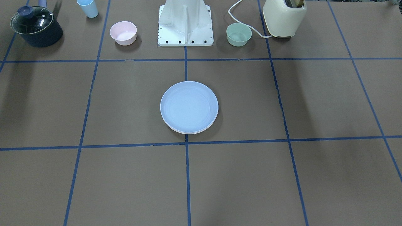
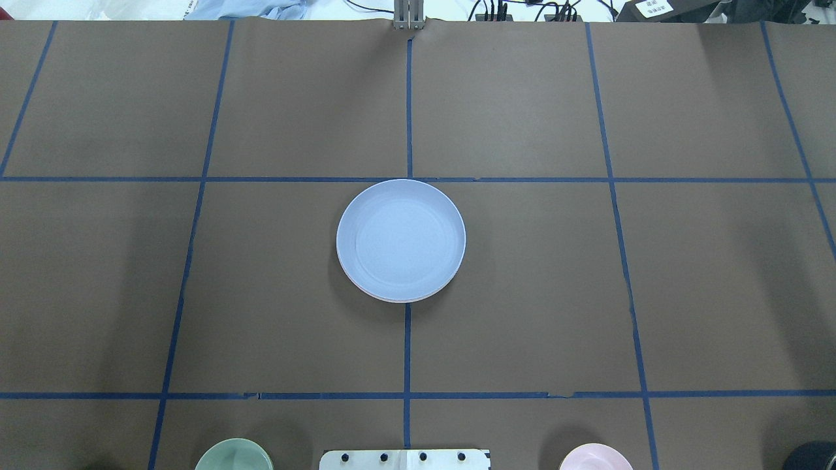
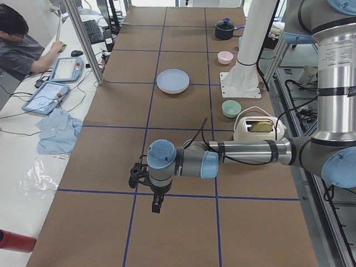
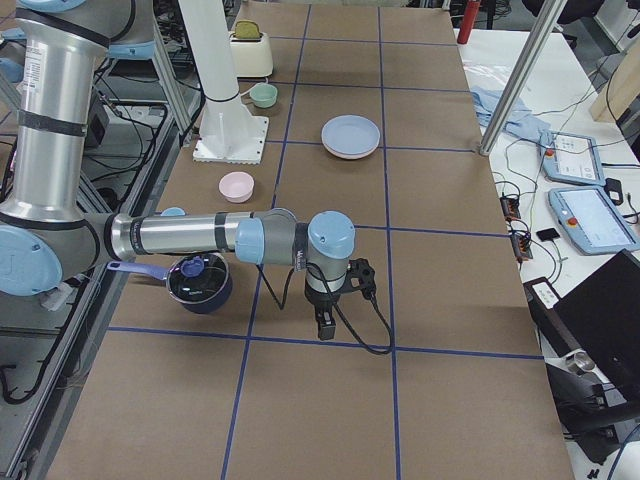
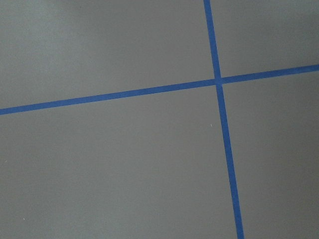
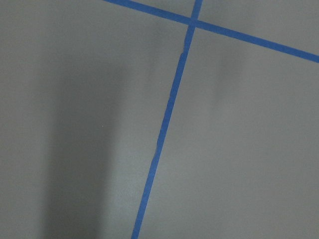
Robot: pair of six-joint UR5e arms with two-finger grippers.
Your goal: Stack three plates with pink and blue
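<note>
The light blue plate [image 1: 189,106] lies on top of a stack at the table's middle, also in the overhead view [image 2: 400,239]. Thin pale rims of plates beneath it [image 1: 188,132] peek out at its edge; a pinkish rim [image 2: 348,277] shows in the overhead view. The stack is small in the side views [image 3: 173,80] [image 4: 350,135]. My left gripper [image 3: 156,206] hangs over bare table far from the stack; I cannot tell if it is open or shut. My right gripper [image 4: 325,328] hangs likewise at the other end; I cannot tell its state. Both wrist views show only brown paper and blue tape.
Along the robot's side stand a dark lidded pot [image 1: 36,26], a blue cup [image 1: 88,8], a small pink bowl [image 1: 123,32], the white robot base [image 1: 185,28], a small green bowl [image 1: 239,34] and a cream toaster [image 1: 284,17]. An operator [image 3: 19,44] sits beside the table.
</note>
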